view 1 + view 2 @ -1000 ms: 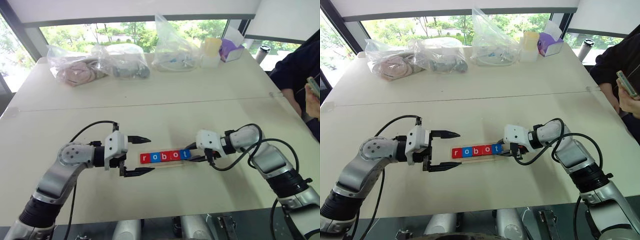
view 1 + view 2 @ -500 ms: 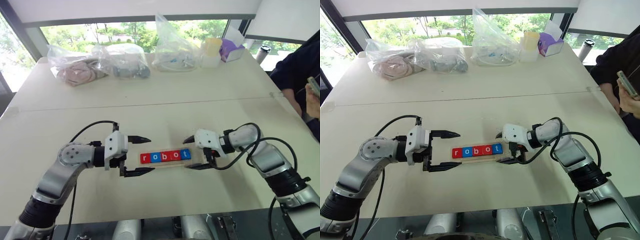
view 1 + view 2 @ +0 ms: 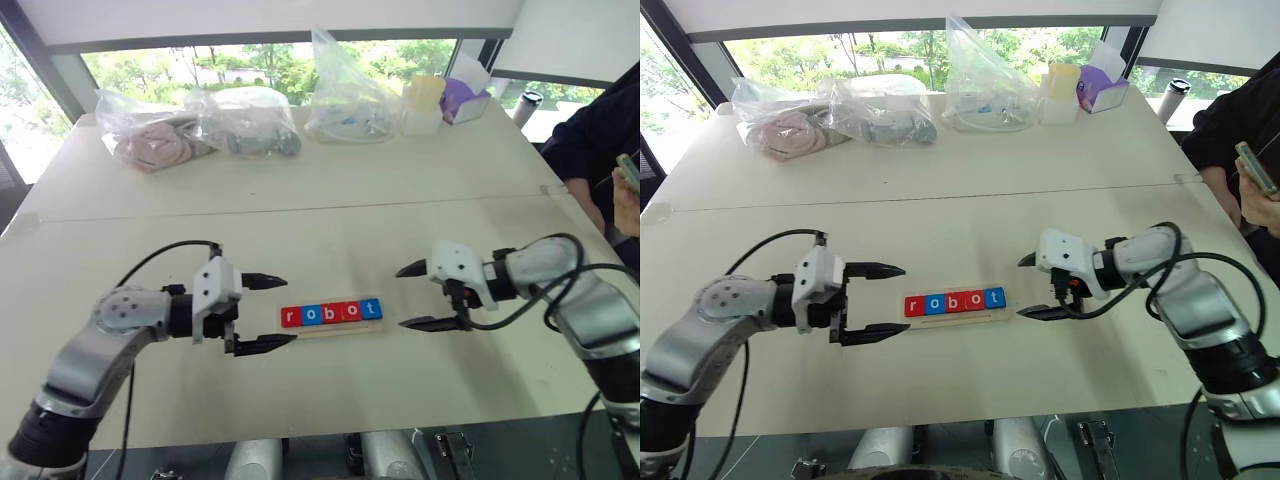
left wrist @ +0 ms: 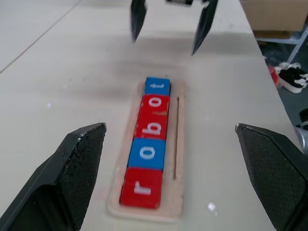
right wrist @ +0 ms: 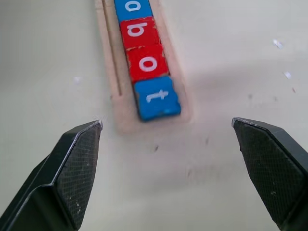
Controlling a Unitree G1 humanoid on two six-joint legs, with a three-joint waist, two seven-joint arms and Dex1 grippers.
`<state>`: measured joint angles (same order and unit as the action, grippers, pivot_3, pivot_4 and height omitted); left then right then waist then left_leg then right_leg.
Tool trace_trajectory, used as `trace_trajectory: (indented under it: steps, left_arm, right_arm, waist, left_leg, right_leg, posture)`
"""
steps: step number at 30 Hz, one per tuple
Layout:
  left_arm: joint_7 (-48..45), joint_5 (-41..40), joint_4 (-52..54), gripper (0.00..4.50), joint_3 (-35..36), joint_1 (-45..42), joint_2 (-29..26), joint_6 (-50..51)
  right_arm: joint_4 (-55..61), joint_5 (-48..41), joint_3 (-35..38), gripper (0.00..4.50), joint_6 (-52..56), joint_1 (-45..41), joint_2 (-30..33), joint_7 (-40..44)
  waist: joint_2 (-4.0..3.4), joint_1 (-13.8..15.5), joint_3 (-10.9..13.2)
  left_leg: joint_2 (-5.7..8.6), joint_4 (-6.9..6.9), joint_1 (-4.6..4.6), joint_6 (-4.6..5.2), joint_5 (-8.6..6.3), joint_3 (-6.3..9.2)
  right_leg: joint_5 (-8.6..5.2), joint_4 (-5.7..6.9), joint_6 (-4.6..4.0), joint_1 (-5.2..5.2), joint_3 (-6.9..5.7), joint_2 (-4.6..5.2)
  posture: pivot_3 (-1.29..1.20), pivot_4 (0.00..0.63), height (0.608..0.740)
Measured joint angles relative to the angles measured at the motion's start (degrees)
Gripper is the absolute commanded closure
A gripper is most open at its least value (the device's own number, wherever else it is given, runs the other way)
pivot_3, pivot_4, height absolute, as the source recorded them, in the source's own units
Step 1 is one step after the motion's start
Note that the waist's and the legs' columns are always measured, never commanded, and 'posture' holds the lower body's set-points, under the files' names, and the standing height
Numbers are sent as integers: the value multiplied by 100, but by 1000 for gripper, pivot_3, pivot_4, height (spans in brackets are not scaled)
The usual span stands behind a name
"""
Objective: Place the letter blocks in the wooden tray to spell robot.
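Nearest the robot, on a beige table, a narrow wooden tray lies crosswise with five letter blocks set in it side by side. Read from the robot's left they go red r, blue o, red b, red o, blue t, so the word robot is spelled out.

The left gripper hovers just beside the tray's r end, and the right gripper hovers near the t end, a little farther off. Both have their black fingers spread wide and hold nothing. Neither touches the tray or a block.

The placing step looks finished. What is left, by my judgement, is only to draw both arms clear without nudging the tray.

The wrist views add detail that the head views lack. The left wrist view looks along the row from the r end and shows a thin groove running beside the blocks, with the other gripper's two finger tips beyond the t. The right wrist view shows the t block sitting slightly askew at the tray's end.

Farther back, only in the head views, clear plastic bags and a purple box line the far edge by the windows. A person in dark clothes sits at the robot's right.
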<state>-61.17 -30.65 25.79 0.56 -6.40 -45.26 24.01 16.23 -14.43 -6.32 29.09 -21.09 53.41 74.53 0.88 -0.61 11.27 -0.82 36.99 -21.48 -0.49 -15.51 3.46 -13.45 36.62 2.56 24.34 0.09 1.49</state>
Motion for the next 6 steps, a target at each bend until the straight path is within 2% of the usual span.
trace_trajectory:
  steps: [6]
  left_arm:
    - [-20,-262,33,0,457,180,-346,328]
  right_arm:
    - [480,-420,436,39,365,260,342,-30]
  waist:
    - [-1,-4,0]
  left_leg:
    - [0,0,2,0,0,-2]
  right_leg:
    - [-4,1,-6,0,0,0]
  posture:
    - [0,150,740]
